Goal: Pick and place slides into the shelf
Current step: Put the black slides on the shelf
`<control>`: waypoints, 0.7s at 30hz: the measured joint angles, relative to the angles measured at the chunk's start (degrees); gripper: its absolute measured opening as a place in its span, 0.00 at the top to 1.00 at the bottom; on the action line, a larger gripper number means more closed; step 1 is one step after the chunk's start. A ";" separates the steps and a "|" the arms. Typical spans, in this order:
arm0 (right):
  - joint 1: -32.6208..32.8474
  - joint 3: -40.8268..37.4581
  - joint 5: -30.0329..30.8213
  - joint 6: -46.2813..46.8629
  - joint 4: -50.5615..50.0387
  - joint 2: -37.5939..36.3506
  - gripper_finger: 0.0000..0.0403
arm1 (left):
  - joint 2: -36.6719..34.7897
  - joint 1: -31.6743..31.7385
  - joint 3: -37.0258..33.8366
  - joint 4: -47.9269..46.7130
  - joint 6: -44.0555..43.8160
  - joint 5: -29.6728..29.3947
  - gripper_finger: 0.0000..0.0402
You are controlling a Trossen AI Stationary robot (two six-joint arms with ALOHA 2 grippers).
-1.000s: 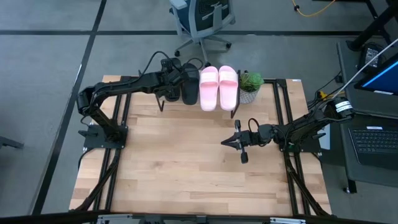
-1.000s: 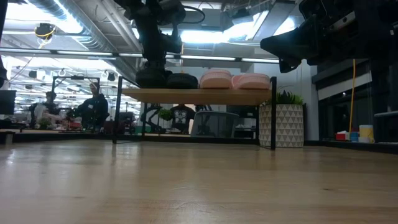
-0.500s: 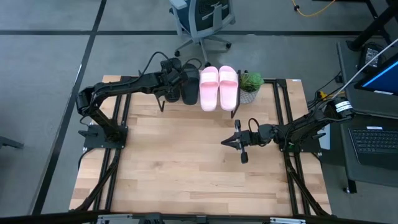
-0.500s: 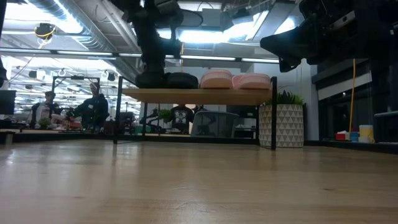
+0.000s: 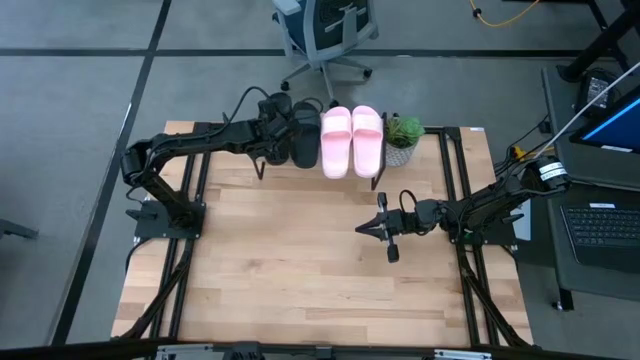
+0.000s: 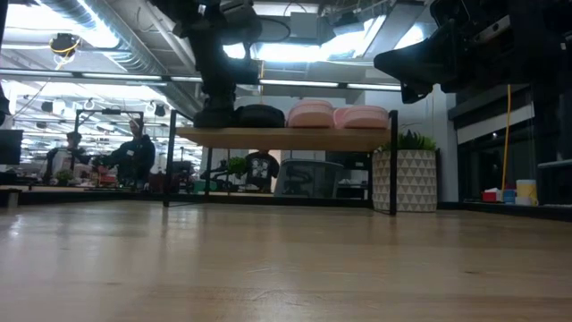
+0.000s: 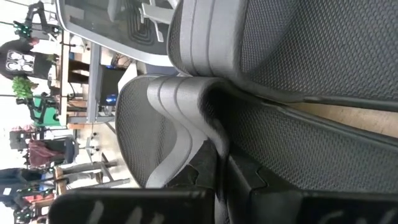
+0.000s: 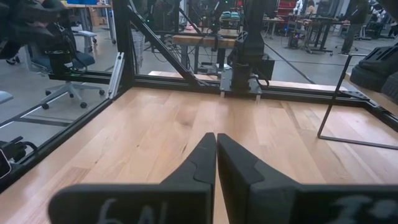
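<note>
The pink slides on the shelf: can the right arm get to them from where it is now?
Probably yes. The right hand hangs shut over bare tabletop, in front of the shelf. Nothing lies between it and the pink slides. The left hand works at the black slides beside them, so the arms might crowd each other.

Grey floor (image 5: 80, 150), office chair (image 5: 325, 30).

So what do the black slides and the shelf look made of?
The black slides look like matte moulded foam or rubber: a fine dotted texture on the footbeds and smooth ribbed straps. The shelf seems to have a light wooden plank top with visible grain and thin black legs, probably painted metal.
</note>
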 joint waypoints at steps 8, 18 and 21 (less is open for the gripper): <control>-0.01 0.00 0.01 0.00 0.02 0.00 0.96 | 0.04 0.02 -0.04 0.47 -0.04 0.39 0.92; 0.01 0.00 0.01 0.00 0.01 0.00 0.96 | 0.07 0.02 -0.09 0.90 0.13 -0.45 0.80; -0.01 0.00 0.01 -0.02 0.02 0.00 0.96 | 0.12 -0.02 -0.11 1.46 0.60 -2.04 0.75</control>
